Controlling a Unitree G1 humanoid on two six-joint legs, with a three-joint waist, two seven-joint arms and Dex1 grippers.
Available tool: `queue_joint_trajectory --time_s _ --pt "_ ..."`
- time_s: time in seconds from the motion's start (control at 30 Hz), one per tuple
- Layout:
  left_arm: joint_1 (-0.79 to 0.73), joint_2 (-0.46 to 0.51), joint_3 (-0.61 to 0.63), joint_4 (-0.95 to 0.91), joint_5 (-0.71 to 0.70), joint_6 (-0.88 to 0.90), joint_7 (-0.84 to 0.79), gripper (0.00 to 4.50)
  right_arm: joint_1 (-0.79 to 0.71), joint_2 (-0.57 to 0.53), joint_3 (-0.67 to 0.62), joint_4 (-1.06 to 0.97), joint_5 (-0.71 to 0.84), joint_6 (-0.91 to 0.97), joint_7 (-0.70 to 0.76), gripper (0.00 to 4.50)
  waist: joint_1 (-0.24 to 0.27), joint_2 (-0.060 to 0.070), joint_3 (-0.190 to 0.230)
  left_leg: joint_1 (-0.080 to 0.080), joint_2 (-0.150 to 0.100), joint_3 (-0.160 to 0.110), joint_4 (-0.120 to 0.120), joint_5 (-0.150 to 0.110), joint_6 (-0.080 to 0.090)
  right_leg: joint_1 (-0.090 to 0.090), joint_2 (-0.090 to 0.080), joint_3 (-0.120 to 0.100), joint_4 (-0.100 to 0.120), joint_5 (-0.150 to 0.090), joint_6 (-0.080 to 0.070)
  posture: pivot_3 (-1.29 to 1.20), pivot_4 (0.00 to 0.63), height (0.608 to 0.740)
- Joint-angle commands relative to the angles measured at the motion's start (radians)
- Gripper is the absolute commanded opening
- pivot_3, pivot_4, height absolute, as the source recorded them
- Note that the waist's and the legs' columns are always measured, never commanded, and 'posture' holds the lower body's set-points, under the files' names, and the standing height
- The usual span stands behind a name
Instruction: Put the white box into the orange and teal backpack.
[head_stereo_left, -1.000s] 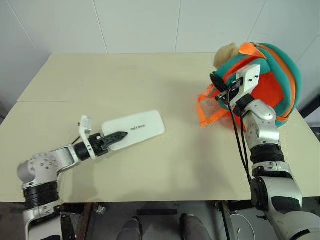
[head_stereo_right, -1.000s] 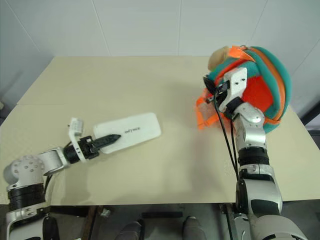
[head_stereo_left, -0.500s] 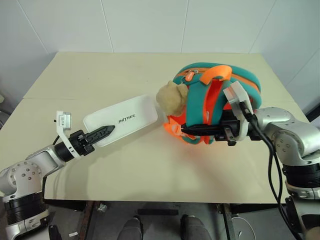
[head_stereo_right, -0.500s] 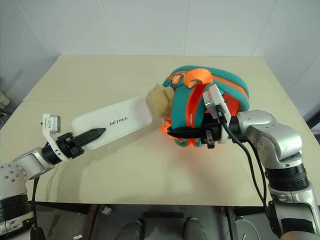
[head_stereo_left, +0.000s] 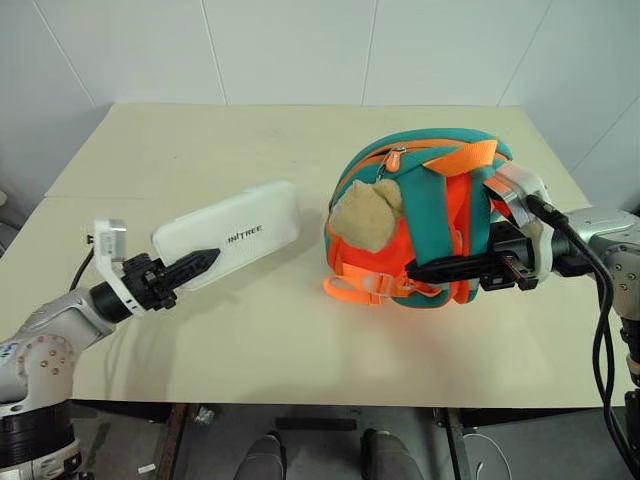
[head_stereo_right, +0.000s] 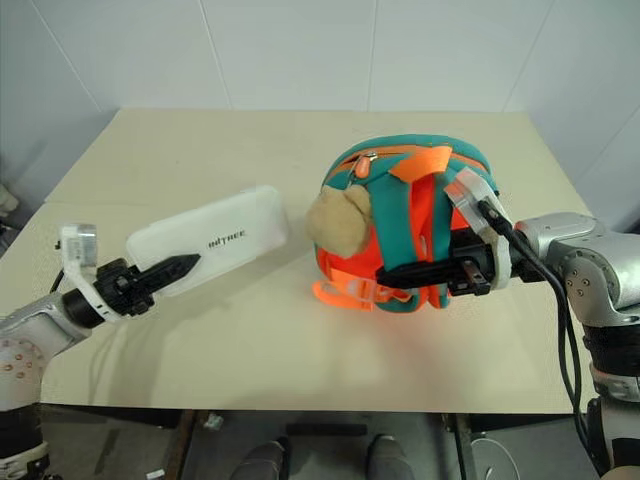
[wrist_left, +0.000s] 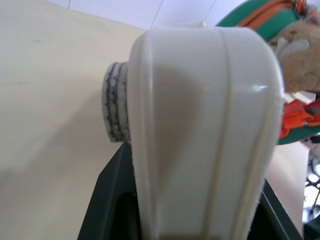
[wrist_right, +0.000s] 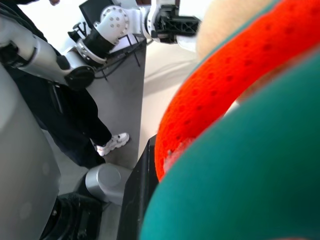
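On the tan table (head_stereo_left: 250, 340), seen from the head camera, the orange and teal backpack (head_stereo_left: 425, 225) now sits near the middle-right, well forward of the far right corner where it stood a second ago. Its tan plush toy (head_stereo_left: 365, 218) has swung round to face the white box. The right gripper (head_stereo_left: 455, 268) is clamped on the pack's teal and orange shoulder strap, fingers nearly together and pointing left. Half a second ago the pack was a little farther back and the toy nearly touched the box; now there is a clear gap between them.

The white box (head_stereo_left: 228, 233) is lifted off the table, tilted up toward the backpack, held at its near end by the left gripper (head_stereo_left: 190, 268). A second ago it was already held, but lower over the tabletop.

From the left wrist, the box (wrist_left: 205, 125) rises between the black fingers, which are pinched on it, with the backpack (wrist_left: 260, 20) and toy beyond.

From the right wrist, orange mesh and teal fabric of the backpack (wrist_right: 250, 165) press close against the gripper; a person's dark trouser leg and white shoe (wrist_right: 112, 144) stand on the floor.
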Motion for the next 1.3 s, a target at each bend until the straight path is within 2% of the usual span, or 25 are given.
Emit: queue_joint_trajectory --time_s 0.03,0.37,0.53,0.73,0.87,1.07,1.17,1.2,1.3 --pt "-0.029 -0.006 -0.009 -0.086 -0.017 -0.083 -0.028 1.27 -0.002 0.016 0.002 -0.013 -0.02 -0.027 0.009 0.01 -0.001 0.0 0.0 0.0 0.0 0.0 0.0 0.0 0.0 0.0 0.0 0.0 0.0 0.0 0.0 0.0 0.15 0.74" --pt "-0.151 0.01 -0.123 -0.091 0.032 -0.201 -0.077 1.27 0.033 0.042 -0.007 -0.029 -0.052 -0.042 -0.018 0.01 0.001 0.0 0.0 0.0 0.0 0.0 0.002 0.0 0.0 0.0 0.0 0.0 0.002 0.0 0.001 0.0 0.15 0.74" --pt "-0.236 0.003 -0.233 0.022 0.185 -0.355 -0.134 1.27 0.045 0.032 -0.011 -0.032 -0.065 -0.056 -0.016 0.01 0.003 0.0 0.0 0.0 0.0 0.0 0.003 0.0 0.0 0.0 0.0 0.0 0.002 0.0 0.001 0.0 0.15 0.74" --pt "-0.335 0.015 -0.347 0.111 0.278 -0.466 -0.257 1.27 0.066 0.023 -0.01 -0.052 -0.071 -0.069 -0.007 0.01 0.008 0.0 0.0 -0.001 0.0 0.0 0.003 0.0 0.0 0.0 0.0 0.0 0.001 0.001 0.001 0.0 0.15 0.74" --pt "-0.43 0.018 -0.413 0.261 0.399 -0.599 -0.307 1.27 0.062 0.036 -0.009 -0.049 -0.077 -0.077 -0.014 0.01 0.021 0.0 0.0 0.0 0.0 0.0 0.003 0.0 0.0 0.0 0.0 0.0 0.002 0.001 0.002 0.0 0.15 0.74" --pt "-0.597 0.031 -0.519 0.429 0.467 -0.65 -0.484 1.27 0.072 0.043 -0.008 -0.053 -0.083 -0.091 -0.015 0.01 0.022 0.0 0.0 -0.001 0.0 0.0 0.004 0.0 0.0 0.0 0.0 0.0 0.002 0.001 0.002 0.0 0.15 0.74" --pt "-0.689 0.005 -0.57 0.546 0.556 -0.716 -0.478 1.27 0.071 0.05 -0.006 -0.05 -0.087 -0.099 -0.017 0.01 0.023 0.0 0.0 -0.001 0.0 0.0 0.004 0.0 0.0 0.0 0.0 0.0 0.002 0.001 0.002 0.0 0.15 0.74" --pt "-0.73 -0.022 -0.586 0.6 0.604 -0.775 -0.436 1.27 0.073 0.052 -0.004 -0.051 -0.088 -0.103 -0.019 0.01 0.023 0.0 0.0 -0.001 0.0 0.0 0.004 0.0 0.0 0.001 0.0 0.0 0.002 0.001 0.002 0.0 0.15 0.74" --pt "-0.821 -0.114 -0.654 0.69 0.68 -0.811 -0.395 1.27 0.078 0.061 0.001 -0.056 -0.092 -0.11 -0.023 0.01 0.026 -0.001 0.0 0.0 0.0 0.0 0.005 0.0 0.0 0.001 0.0 0.0 0.002 0.001 0.003 0.0 0.15 0.74"
